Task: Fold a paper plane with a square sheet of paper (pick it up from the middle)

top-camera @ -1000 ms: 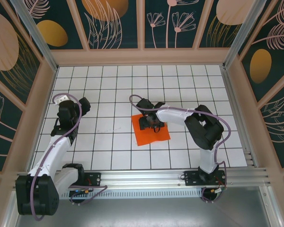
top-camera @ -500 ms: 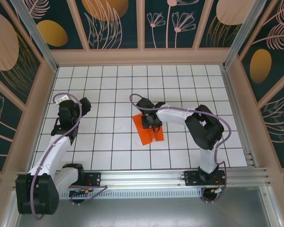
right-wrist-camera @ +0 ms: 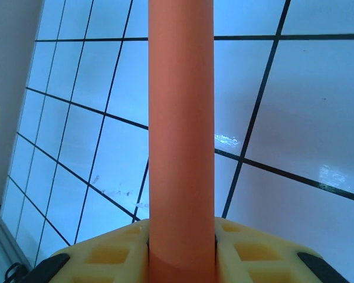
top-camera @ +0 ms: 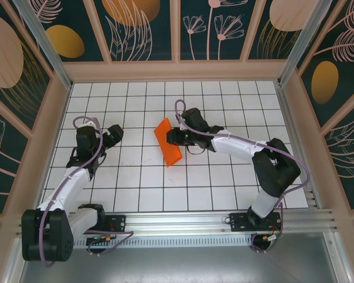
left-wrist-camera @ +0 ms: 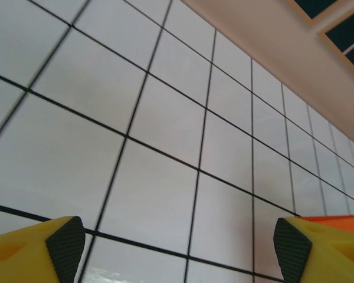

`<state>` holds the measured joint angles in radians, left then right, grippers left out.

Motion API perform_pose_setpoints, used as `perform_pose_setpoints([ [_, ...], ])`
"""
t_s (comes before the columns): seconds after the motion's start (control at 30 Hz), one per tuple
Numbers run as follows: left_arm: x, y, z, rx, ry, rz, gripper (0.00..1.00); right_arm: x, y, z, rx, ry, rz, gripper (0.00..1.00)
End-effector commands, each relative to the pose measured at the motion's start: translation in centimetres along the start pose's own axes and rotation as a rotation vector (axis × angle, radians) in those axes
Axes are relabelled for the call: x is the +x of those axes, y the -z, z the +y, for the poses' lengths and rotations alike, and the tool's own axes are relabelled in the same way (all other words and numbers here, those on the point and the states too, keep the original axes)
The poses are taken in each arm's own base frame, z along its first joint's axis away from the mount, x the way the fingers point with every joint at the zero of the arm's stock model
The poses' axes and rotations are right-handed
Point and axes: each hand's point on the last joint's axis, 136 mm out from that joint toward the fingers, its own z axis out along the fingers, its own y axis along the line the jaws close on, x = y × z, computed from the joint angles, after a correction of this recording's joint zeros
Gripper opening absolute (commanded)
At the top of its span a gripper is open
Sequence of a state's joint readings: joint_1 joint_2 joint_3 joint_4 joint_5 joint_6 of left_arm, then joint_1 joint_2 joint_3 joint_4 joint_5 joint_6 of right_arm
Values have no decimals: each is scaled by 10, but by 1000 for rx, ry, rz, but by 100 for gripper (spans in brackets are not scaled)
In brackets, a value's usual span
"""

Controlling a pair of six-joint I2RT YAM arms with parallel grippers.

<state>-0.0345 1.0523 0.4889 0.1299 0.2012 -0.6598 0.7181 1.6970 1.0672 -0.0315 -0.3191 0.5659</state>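
The paper (top-camera: 167, 141), bent over at its middle, could slip or take a crooked crease, I judge, if I swing it fast, since only a narrow pinch holds it. It sits near the grid's centre, apparently lifted, clamped between the right gripper's (top-camera: 177, 137) fingers (right-wrist-camera: 248, 256) and rising straight out of them. The left gripper (left-wrist-camera: 180, 247) gapes wide with nothing in it, well apart on the paper's left.
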Motion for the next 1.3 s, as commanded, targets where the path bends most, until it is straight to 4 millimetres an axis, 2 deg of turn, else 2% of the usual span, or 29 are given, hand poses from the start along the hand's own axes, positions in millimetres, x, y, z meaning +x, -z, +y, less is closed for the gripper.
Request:
perform_pose_setpoints([
  [0.0, 16, -2, -26, 173, 81, 54, 81, 5, -3, -5, -78, -49, 13, 29],
  [0.2, 48, -14, -48, 223, 82, 132, 70, 18, -14, -28, -71, -93, 44, 29],
  [0.57, 115, -47, -107, 365, 79, 316, 31, 36, -18, -58, -97, -246, 89, 27],
  [0.8, 155, -66, -136, 410, 65, 411, 17, 46, -19, -77, -66, -347, 106, 25],
  [1.0, 181, -87, -135, 336, 19, 464, 10, 57, -23, -85, -53, -390, 131, 24],
  [1.27, 213, -112, -112, 189, -53, 545, 4, 62, -20, -89, -31, -405, 154, 26],
])
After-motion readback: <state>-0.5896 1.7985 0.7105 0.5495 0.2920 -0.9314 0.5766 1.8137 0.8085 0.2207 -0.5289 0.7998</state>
